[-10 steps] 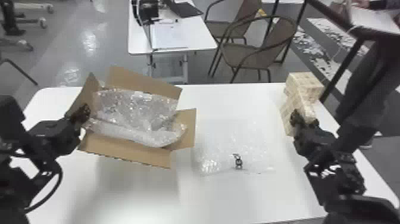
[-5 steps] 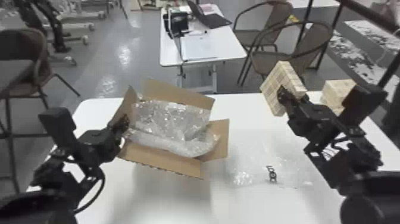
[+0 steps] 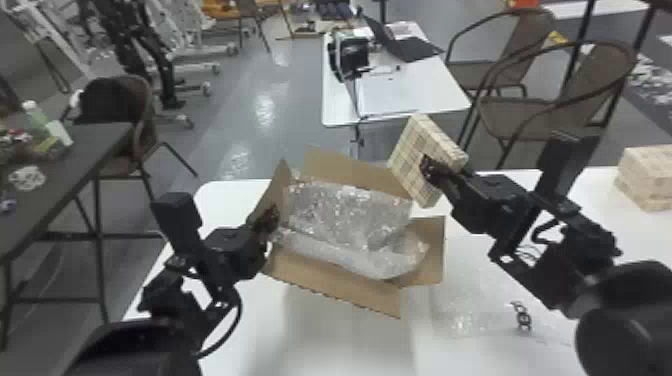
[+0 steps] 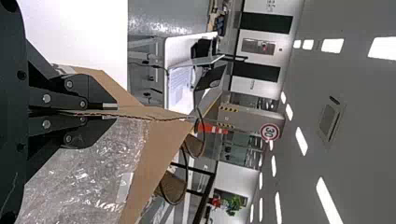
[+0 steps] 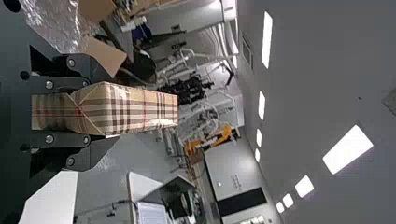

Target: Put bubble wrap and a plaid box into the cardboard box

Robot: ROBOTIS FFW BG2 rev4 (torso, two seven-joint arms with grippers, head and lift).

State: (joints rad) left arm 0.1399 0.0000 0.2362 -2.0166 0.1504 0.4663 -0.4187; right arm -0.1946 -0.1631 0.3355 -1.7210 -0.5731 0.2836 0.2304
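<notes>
Near the counter's (image 3: 225, 200) far edge, the right tool (image 3: 436, 171) grips the plaid box (image 3: 409, 152); the left tool (image 4: 112, 112) pinches a flap (image 3: 274, 187) of the cardboard box (image 3: 345, 295). Bulging bubble wrap (image 3: 345, 210) could block entry.

In the head view, the bubble wrap (image 3: 345, 210) hides the floor of the cardboard box (image 3: 345, 295), at the centre. The left gripper (image 3: 268, 220), left of centre, is blurred at its tips. The plaid box (image 3: 412, 160), right of upper centre, covers one part of the right gripper (image 3: 434, 170). The pale stack (image 3: 647, 175) is cut by the right edge. The dark mark (image 3: 522, 318), lower right, is too small for reading.
</notes>
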